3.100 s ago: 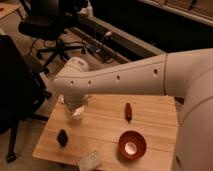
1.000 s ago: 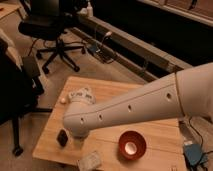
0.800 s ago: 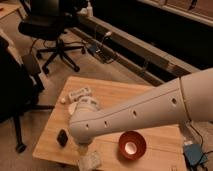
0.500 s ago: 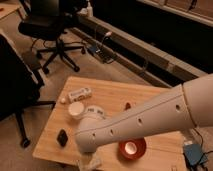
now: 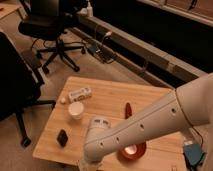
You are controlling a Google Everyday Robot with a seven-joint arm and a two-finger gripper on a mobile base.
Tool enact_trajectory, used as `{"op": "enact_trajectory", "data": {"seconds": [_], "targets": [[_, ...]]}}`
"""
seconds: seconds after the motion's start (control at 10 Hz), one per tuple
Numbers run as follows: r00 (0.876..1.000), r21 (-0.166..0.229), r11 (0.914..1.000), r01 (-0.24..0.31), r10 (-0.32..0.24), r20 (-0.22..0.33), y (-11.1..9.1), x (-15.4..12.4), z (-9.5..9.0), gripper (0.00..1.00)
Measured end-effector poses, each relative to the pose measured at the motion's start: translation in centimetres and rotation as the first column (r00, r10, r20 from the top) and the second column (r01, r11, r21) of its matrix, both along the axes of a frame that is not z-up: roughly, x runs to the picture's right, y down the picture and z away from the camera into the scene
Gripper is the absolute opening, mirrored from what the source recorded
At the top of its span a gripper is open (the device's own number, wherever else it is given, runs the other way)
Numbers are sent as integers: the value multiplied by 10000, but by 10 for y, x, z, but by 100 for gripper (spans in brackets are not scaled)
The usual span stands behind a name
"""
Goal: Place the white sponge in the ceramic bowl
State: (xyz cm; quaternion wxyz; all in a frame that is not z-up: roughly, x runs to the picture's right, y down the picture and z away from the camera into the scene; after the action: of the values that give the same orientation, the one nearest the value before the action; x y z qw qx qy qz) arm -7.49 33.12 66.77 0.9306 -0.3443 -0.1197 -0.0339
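Observation:
My arm reaches in from the right, and its wrist [image 5: 97, 137] hangs over the front edge of the wooden table [image 5: 115, 95]. The gripper [image 5: 85, 163] points down at the frame's bottom edge, mostly hidden under the wrist, and stands open. The white sponge is hidden beneath the wrist and gripper. The ceramic bowl [image 5: 134, 150], glossy red-brown with a pale centre, sits just right of the wrist, partly covered by the forearm.
A white cup [image 5: 76, 110], a white printed packet [image 5: 80, 94] and a small pale ball [image 5: 63, 100] lie on the table's left. A black block [image 5: 62, 137] sits front left. A red-brown oblong thing [image 5: 128, 111] lies mid-table. Office chairs [image 5: 52, 30] stand behind.
The arm has swung down and toward the front of the table. Its wrist now covers the sponge, and the cup, once hidden, shows again.

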Motion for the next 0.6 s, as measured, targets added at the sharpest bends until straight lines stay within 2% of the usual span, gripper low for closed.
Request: {"op": "enact_trajectory", "data": {"seconds": [0.1, 0.6], "targets": [[10000, -86, 9999, 75, -75, 17, 10, -1, 7, 65], [9988, -176, 9986, 490, -488, 102, 34, -7, 20, 65]]}}
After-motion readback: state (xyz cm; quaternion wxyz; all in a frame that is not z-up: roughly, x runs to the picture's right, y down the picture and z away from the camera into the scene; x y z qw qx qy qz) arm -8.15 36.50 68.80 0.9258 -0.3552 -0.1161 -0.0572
